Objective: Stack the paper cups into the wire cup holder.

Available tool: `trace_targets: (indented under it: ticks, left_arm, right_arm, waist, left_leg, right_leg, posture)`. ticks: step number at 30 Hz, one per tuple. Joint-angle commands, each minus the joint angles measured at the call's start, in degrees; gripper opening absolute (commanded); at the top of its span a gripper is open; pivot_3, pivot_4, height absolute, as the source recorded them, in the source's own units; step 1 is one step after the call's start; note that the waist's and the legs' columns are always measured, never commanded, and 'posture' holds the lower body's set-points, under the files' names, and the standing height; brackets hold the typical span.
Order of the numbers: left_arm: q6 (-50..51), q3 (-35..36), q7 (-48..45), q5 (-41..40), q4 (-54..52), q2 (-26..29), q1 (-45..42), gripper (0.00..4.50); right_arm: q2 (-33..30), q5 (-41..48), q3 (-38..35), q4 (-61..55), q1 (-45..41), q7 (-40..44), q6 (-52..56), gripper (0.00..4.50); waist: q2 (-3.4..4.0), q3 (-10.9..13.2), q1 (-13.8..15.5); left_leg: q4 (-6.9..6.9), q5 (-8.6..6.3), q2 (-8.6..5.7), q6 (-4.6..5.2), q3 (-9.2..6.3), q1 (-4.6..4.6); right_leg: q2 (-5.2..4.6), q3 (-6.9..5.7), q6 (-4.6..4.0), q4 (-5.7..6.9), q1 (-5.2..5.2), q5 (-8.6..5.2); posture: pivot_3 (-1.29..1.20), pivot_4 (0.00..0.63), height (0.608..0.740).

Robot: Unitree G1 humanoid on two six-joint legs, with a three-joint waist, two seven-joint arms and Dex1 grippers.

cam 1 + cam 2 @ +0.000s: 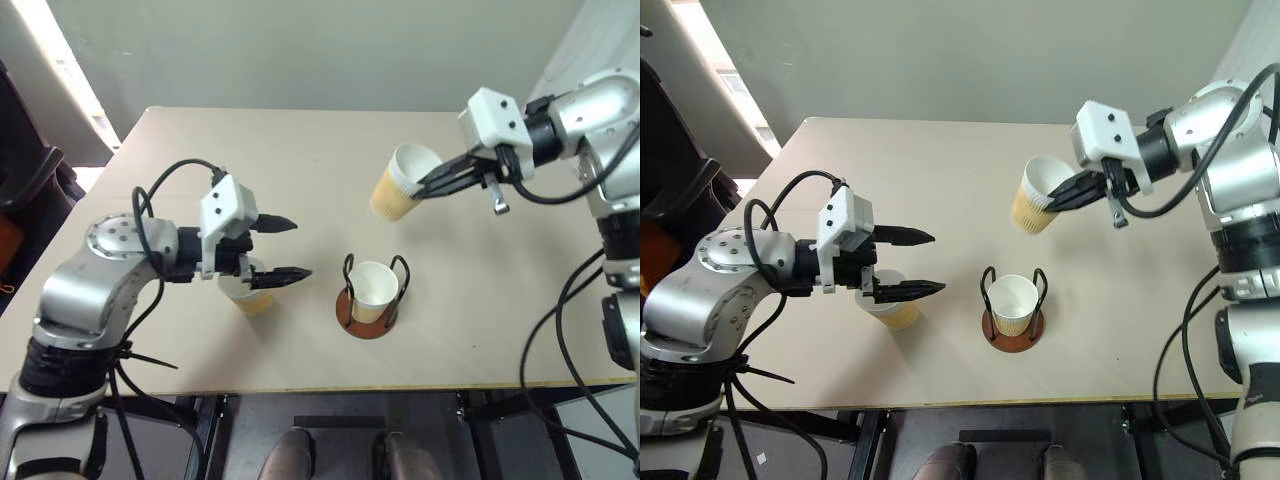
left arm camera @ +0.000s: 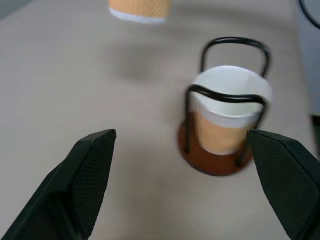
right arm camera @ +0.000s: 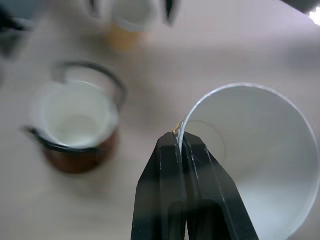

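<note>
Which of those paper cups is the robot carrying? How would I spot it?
Start at the beige table, then find the wire cup holder near its front edge with one cup inside. Above and right of it, the right gripper pinches a tilted cup by its rim: the one cup off the table.

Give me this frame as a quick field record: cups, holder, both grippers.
cup in holder: one cup upright inside the wire holder
cup on table: one cup standing under the left gripper
lifted cup: tilted cup in the air above the table, pinched at the rim
left gripper: open, holding nothing
right gripper: fingers shut on the lifted cup's rim
cups still to stack: two
</note>
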Motion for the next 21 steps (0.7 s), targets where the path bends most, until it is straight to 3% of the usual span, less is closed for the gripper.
trace_targets:
  ticks: [1,5,19,21]
  left_arm:
    - [-0.5,1.5,-2.0,-2.1,-1.0,1.2,1.0,4.5]
    - [-1.0,0.9,-2.4,-1.6,-1.1,1.8,1.6,4.5]
    - [-0.6,0.2,-1.4,-1.4,-2.9,2.2,2.6,4.5]
    - [-0.6,0.2,-1.4,-1.5,-3.0,2.2,2.5,4.5]
  right_arm:
    - [-1.5,4.7,0.4,-10.1,1.5,0.3,4.3,0.03]
    - [-1.4,3.3,1.0,-13.6,3.5,0.3,5.2,0.03]
    - [0.0,-3.7,5.9,-13.6,4.5,0.3,-1.0,0.03]
    - [-0.1,-3.7,6.9,-13.3,4.2,0.3,-1.6,0.41]
  waist:
    - [0.0,0.0,0.0]
    - [0.0,0.0,-0.4]
    - [-0.02,0.0,-0.5]
    - [-0.02,0.0,-0.5]
  left_leg:
    - [-0.06,-0.01,0.02,0.0,-0.01,0.06]
    - [-0.14,-0.17,0.13,0.52,-0.07,0.2]
    - [-0.21,0.36,0.12,0.66,-0.11,0.26]
    - [-0.23,0.35,0.13,0.66,-0.11,0.26]
  right_leg:
    - [0.0,0.01,-0.04,0.05,0.0,-0.03]
    - [0.06,-0.03,-0.52,0.26,0.01,-0.16]
    - [0.1,-0.04,-0.99,0.31,0.0,0.18]
    - [0.1,-0.05,-0.98,0.31,-0.01,0.18]
  posture:
    - [0.0,0.15,0.74]
    - [0.0,0.15,0.74]
    - [0.0,0.15,0.74]
    - [0.0,0.15,0.74]
